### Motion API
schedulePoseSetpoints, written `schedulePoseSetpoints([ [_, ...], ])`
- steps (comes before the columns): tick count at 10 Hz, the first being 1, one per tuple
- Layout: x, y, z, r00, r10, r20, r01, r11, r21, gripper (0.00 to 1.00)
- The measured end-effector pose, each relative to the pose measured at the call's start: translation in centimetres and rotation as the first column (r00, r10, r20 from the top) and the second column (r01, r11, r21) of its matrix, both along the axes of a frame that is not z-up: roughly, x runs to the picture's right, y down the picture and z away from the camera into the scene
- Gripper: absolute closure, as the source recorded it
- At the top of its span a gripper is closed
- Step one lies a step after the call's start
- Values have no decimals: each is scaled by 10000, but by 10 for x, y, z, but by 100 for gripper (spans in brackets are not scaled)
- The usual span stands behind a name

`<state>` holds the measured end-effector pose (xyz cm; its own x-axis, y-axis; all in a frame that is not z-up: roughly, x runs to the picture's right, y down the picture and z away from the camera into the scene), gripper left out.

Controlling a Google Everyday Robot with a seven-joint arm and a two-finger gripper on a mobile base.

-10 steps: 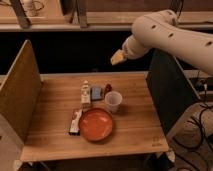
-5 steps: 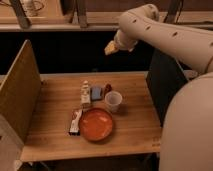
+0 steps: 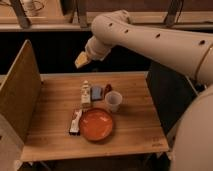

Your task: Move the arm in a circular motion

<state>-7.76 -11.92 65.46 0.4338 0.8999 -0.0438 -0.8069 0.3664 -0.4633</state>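
The thick cream-white arm (image 3: 155, 42) with small dark dots reaches from the right edge across the top of the view. Its tan wedge-shaped tip, the gripper (image 3: 82, 60), hangs in the air above the back of the wooden table (image 3: 55, 105), left of centre. It holds nothing that I can see and touches nothing.
On the table stand an orange-red plate (image 3: 96, 124), a clear plastic cup (image 3: 113, 101), a small white bottle (image 3: 86, 94), a blue packet (image 3: 96, 92) and a snack bar (image 3: 75, 121). A wooden side panel (image 3: 20, 90) bounds the left and a dark panel (image 3: 165, 95) the right.
The arm has swung leftward and closer to the camera. The tan tip moved from upper right of centre to left of centre and a little lower. The table objects have not moved.
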Motion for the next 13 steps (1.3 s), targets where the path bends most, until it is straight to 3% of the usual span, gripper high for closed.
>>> schedulePoseSetpoints([
  [1,-1,12,-14,9994,-137,312,141,9998,-119,29],
  [3,16,23,-28,9992,-66,399,75,9997,-231,29],
  [5,54,25,-38,9996,270,69,-269,9994,-217,29],
  [7,111,19,-36,9946,712,-753,-717,9974,-38,29],
  [9,161,1,-19,9774,1121,-1791,-1090,9937,269,29],
  [10,181,-17,-3,9618,1341,-2386,-1263,9908,477,29],
  [12,186,-35,15,9465,1508,-2854,-1405,9885,561,29],
  [13,171,-44,28,9447,1432,-2951,-1340,9897,513,29],
])
